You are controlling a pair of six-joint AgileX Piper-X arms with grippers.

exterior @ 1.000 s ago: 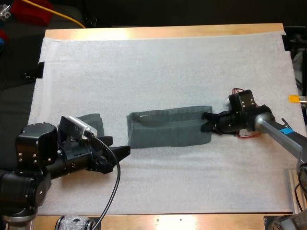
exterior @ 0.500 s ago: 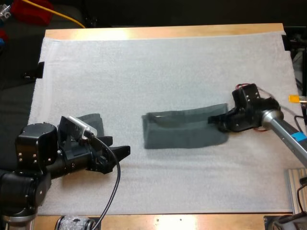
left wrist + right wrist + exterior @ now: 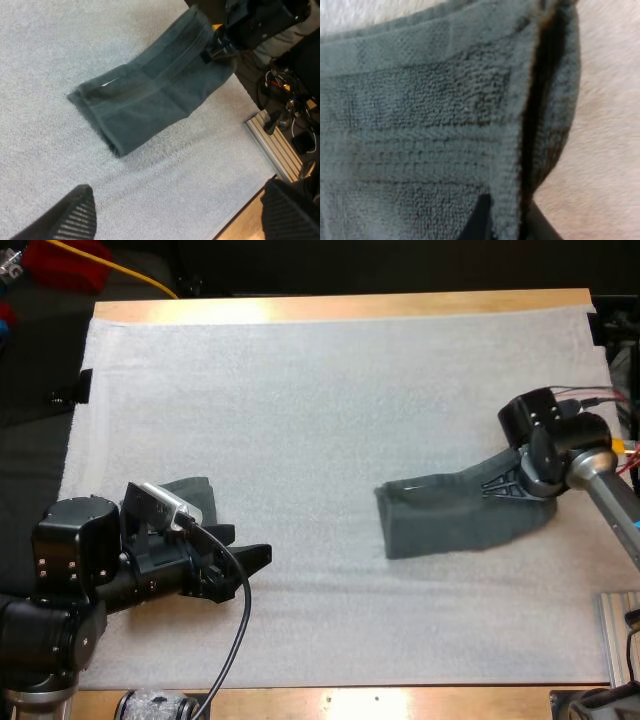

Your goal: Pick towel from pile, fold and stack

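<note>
1. Grey-green towel (image 3: 450,520) (image 3: 150,100) (image 3: 420,125), folded into a long strip, lay at the right side of the mat (image 3: 300,390); its right end was raised off the mat, the rest lay flat.
2. Right gripper (image 3: 497,487) (image 3: 507,225) was clamped on that raised end; its fingers (image 3: 481,222) pinched the layered edge.
3. Step in hand, as I judged it: folding the strip's right end back over the rest; doing it well called for a firm pinch through all layers, a low carry so the fold would not open, and release only once the strip lay flat.
4. Left gripper (image 3: 250,570) (image 3: 182,215) hung high at the near left, fingers apart, holding nothing; a second towel (image 3: 190,490) lay neatly folded just behind it.
</note>
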